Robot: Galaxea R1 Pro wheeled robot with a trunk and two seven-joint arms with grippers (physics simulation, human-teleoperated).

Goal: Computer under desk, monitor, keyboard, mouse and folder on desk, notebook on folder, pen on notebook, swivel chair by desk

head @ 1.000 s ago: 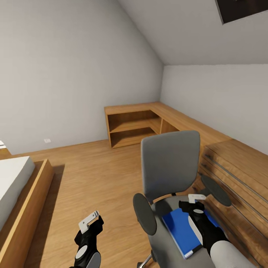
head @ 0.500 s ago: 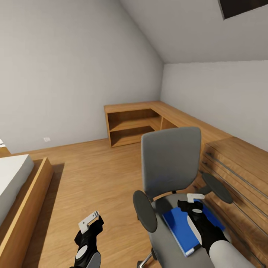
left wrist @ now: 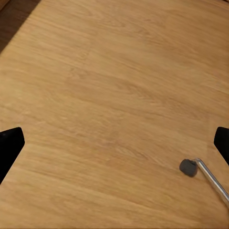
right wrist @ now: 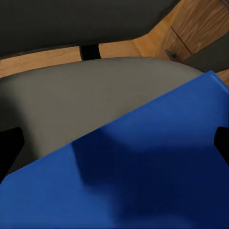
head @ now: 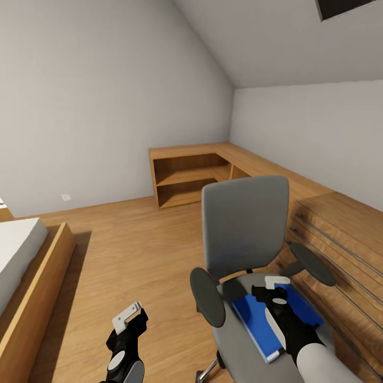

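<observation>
My left claw (head: 129, 315) hangs spread wide over the wooden floor (head: 133, 250), left of the swivel chair (head: 246, 250). The blue folder (head: 260, 322) lies flat on the chair's grey seat. My right claw (head: 272, 287) hovers just above the folder, fingers wide apart, gripping nothing.

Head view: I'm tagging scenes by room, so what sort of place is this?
Probably an attic bedroom: a white-topped bed in a wooden frame, light wooden corner shelving under a sloped ceiling, and a grey padded swivel chair holding a blue folder.
</observation>
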